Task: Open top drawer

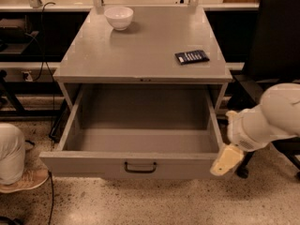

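Observation:
The top drawer (93, 165) of the grey cabinet stands pulled far out toward me, its deep grey box empty. A small dark loop handle (140, 167) sits at the centre of its front. My gripper (226, 160), with pale yellowish fingers on a white arm, is at the drawer's front right corner, to the right of the handle and apart from it. The lower drawers are hidden behind the open front.
A white bowl (118, 17) and a dark flat packet (192, 56) lie on the cabinet top (140, 55). A black office chair (276, 41) stands right. A person's leg and shoe (16, 165) are at the left. Cables and desk frames run behind.

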You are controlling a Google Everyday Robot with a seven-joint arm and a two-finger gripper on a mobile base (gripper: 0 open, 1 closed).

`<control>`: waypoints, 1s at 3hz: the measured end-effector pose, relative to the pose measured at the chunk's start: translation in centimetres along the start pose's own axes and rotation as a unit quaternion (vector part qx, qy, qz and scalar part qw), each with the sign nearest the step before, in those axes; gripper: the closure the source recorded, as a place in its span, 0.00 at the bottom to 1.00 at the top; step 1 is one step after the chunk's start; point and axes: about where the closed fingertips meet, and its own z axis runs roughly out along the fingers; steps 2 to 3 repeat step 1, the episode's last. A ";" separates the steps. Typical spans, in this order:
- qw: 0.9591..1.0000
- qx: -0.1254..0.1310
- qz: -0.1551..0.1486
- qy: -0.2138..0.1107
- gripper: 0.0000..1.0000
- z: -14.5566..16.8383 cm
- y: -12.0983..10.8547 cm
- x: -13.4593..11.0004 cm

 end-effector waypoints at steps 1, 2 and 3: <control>0.999 0.028 0.020 0.001 0.00 -2.7 -2.3 2.6; 0.999 0.028 0.020 0.001 0.00 -2.7 -2.3 2.6; 0.999 0.028 0.020 0.001 0.00 -2.7 -2.3 2.6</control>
